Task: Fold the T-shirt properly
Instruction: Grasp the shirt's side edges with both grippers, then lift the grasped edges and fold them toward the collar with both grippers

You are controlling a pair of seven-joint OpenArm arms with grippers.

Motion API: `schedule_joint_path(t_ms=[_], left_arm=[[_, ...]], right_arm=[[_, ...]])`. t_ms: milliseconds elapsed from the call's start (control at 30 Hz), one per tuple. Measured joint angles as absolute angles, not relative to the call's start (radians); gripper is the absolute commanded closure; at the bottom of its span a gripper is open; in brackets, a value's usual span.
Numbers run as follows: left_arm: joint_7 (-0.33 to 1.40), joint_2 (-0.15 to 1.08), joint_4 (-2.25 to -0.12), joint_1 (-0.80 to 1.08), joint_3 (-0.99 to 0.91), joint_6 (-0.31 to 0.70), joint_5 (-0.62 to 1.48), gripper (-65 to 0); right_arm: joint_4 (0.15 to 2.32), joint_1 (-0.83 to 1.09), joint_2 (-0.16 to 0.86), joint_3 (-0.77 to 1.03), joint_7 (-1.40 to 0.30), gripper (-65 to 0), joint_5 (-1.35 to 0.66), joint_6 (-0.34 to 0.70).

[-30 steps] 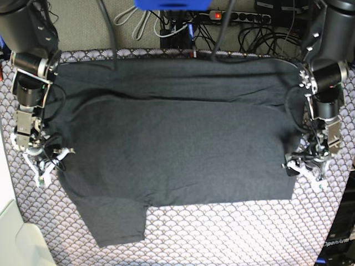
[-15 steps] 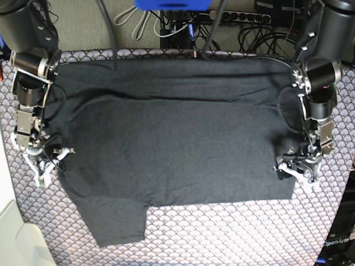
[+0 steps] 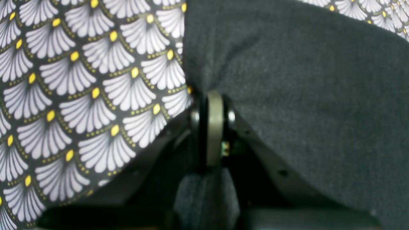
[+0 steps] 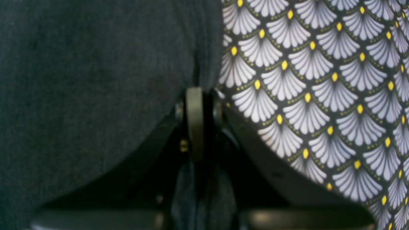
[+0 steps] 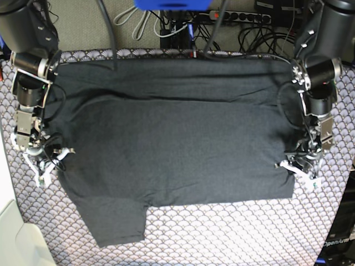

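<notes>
1. The T-shirt lies spread across the middle of the base view, its far strip already folded over along the top. One sleeve hangs out toward the lower left. The chief risk is an uneven lift: if the two arms rise at different rates, the thin knit will probably skew and the fold line will run crooked.

2. The scallop-patterned cloth covers the table under the shirt. Each grip sits right at the shirt's side edge, where that cloth begins, so a jaw could catch it along with the shirt and drag it up.

3. The loose sleeve at the lower left is held by neither arm. In a judgement, it is likely to trail or bunch under the body when the fold goes over.

4. The left gripper, at the right edge of the frame, has its jaws pressed together on the shirt's side edge; the left wrist view shows fabric puckering into the pinch. The bite looks shallow, so it may slip out under load.

5. The right gripper, at the left edge, is likewise clamped on the opposite side edge, with fabric drawn between its closed jaws.

6. The cables and a power strip lie beyond the table's far edge at the top, apart from the shirt.
</notes>
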State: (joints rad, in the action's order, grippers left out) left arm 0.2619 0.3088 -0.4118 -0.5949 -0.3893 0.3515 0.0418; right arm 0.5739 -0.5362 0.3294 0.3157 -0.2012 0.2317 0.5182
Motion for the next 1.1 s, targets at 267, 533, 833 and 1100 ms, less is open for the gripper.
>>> schedule_joint_path(t_ms=[267, 533, 833, 1100], left_arm=[[0.476, 0.297, -0.598, -0.561, -0.390, 0.353, 0.030, -0.5], [0.532, 0.299, -0.696, -0.523, -0.390, 0.353, 0.030, -0.5], [0.560, 0.299, -0.727, -0.475, -0.479, 0.364, 0.030, -0.5], [0.571, 0.276, -0.923, -0.374, -0.485, 0.367, 0.030, -0.5]], right_arm=[[0.690, -0.506, 0.325, 0.318, -0.239, 0.0, 0.250, 0.522], [0.813, -0.440, 0.334, 0.318, -0.263, 0.0, 0.163, 0.548], [0.957, -0.316, 0.371, 0.318, -0.315, 0.0, 0.036, 0.605], [1.053, -0.259, 0.371, 0.318, -0.317, 0.0, 0.017, 0.606]])
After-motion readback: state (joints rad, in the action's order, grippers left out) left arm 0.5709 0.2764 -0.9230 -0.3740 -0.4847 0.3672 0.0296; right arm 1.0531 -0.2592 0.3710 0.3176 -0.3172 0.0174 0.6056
